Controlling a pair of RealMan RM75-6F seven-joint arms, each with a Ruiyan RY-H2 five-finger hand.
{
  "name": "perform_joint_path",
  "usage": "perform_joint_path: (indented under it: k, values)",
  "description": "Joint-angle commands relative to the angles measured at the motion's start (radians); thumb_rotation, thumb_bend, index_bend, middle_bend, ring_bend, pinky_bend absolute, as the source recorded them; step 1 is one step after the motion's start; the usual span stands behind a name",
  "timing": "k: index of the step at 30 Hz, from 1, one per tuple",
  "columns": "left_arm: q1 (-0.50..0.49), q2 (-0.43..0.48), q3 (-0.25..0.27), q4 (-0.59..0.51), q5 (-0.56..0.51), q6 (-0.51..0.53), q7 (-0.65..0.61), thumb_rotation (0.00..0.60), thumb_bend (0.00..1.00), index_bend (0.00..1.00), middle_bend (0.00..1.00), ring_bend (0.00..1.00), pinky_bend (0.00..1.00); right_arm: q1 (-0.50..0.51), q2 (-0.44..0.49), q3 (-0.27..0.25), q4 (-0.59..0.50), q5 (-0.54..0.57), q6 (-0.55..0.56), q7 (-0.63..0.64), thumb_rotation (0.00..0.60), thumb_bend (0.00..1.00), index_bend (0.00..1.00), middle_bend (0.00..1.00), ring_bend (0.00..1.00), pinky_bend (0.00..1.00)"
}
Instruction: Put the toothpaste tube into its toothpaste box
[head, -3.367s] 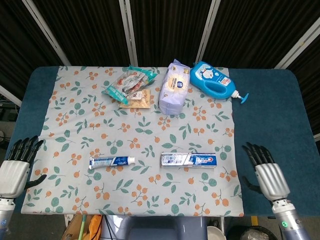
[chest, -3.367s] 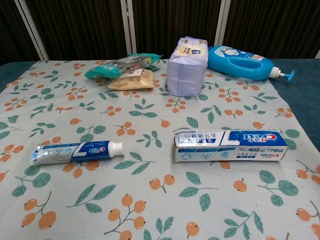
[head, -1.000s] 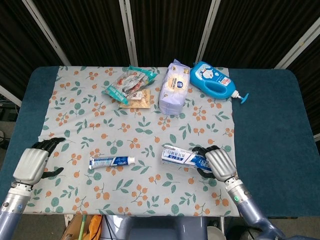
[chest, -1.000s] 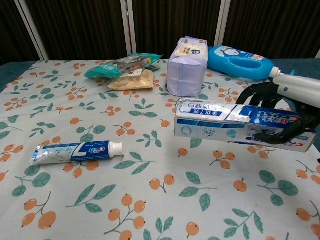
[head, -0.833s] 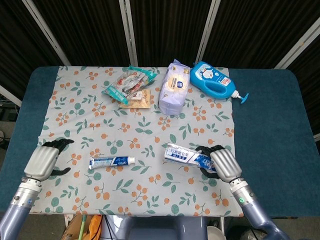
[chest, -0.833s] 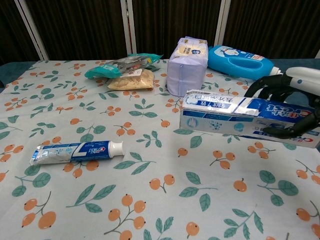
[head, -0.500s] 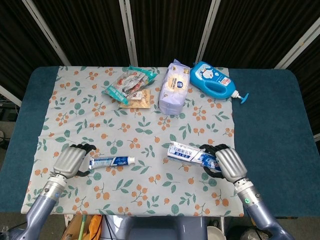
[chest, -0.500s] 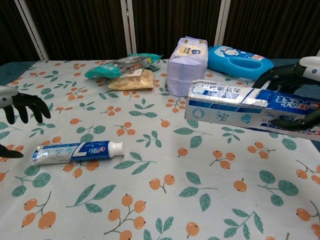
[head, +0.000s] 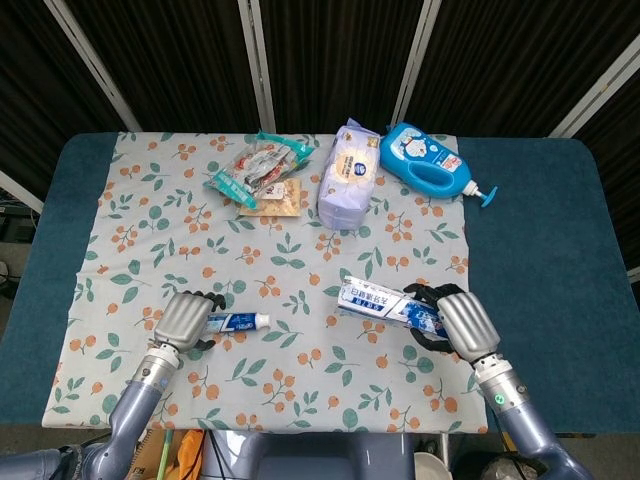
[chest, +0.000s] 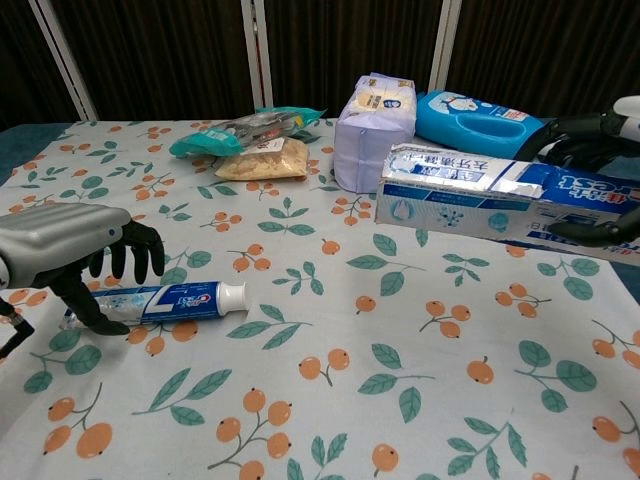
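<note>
Both hands are busy: the right hand (head: 455, 321) has its fingers (chest: 588, 232) wrapped round the light, crushable toothpaste box (chest: 500, 205) held off the table, while the left hand (chest: 62, 250) is down with fingers (chest: 137, 250) curling round the soft, squishy toothpaste tube (chest: 165, 302), best pinched mid-body.

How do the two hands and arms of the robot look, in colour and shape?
Both match. The left hand and right hand each have a smooth silver-grey shell over the back, rounded and box-like, and slim black jointed fingers. Behind each hand comes a narrower metallic wrist, then a rounded grey-blue forearm. The right wrist carries a small green light. A black cable shows by the left arm, but no printed markings are visible.
</note>
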Motion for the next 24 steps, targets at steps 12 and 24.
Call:
perform_joint_path:
  k: [12,24]
  values:
    - [-0.007,-0.032,0.019,0.049,-0.048,0.020,0.002,0.600,0.25,0.44,0.50,0.49,0.50,-0.001,-0.005,0.001,0.010,-0.003,0.006,0.004,0.600,0.32,0.30,0.46,0.43,0.33]
    - [-0.020,-0.036,0.031,0.074,0.035,0.060,-0.007,0.600,0.43,0.62,0.69,0.67,0.63,-0.003,-0.006,0.001,0.011,-0.002,0.013,0.006,0.600,0.32,0.30,0.46,0.43,0.34]
